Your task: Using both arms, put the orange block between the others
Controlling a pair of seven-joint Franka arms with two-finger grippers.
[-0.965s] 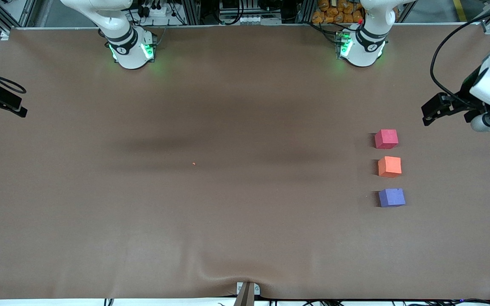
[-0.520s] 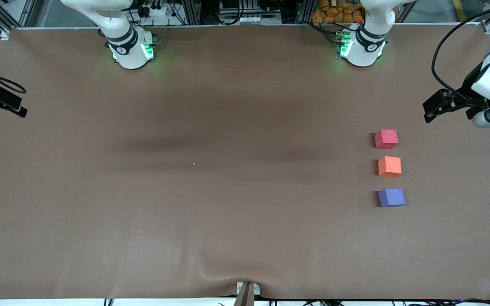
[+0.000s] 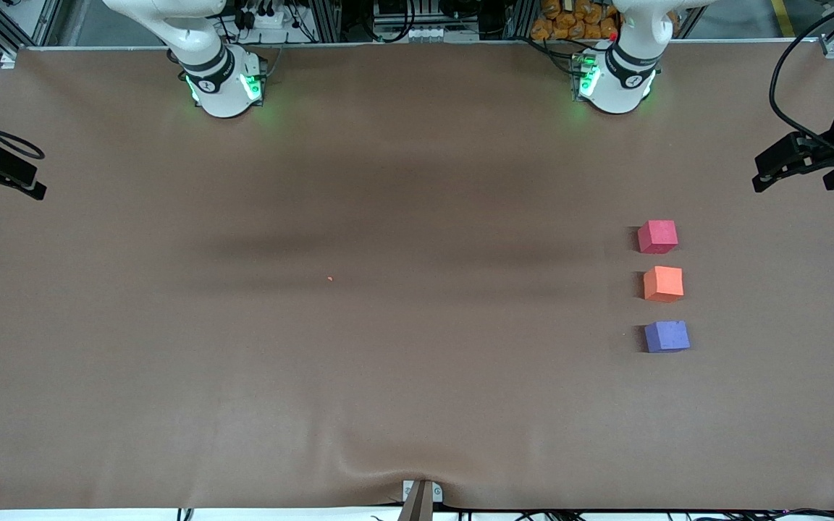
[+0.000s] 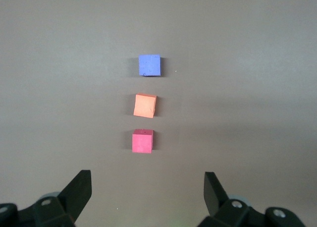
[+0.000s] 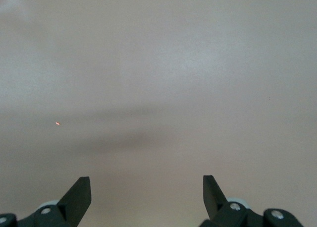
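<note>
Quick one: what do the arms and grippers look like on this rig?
White arms with black joint bands on round green-lit bases. Left gripper and right gripper have black wedge-shaped fingers with grey round fittings. A black cable loops off the left arm.

— Where is the orange block (image 3: 663, 283) now?

— On the brown surface (image 3: 388, 325), toward the left arm's end. It's a small matte cube resting flat on one face, turned slightly askew in the left wrist view.

— And the others?

— The pinkish-red cube (image 3: 657, 236) lies farther from the front camera, the purple-blue cube (image 3: 667, 336) nearer. All three are the same size and form one straight row, the orange one between the two, with a small gap on each side, touching neither. Each sits flat.
</note>
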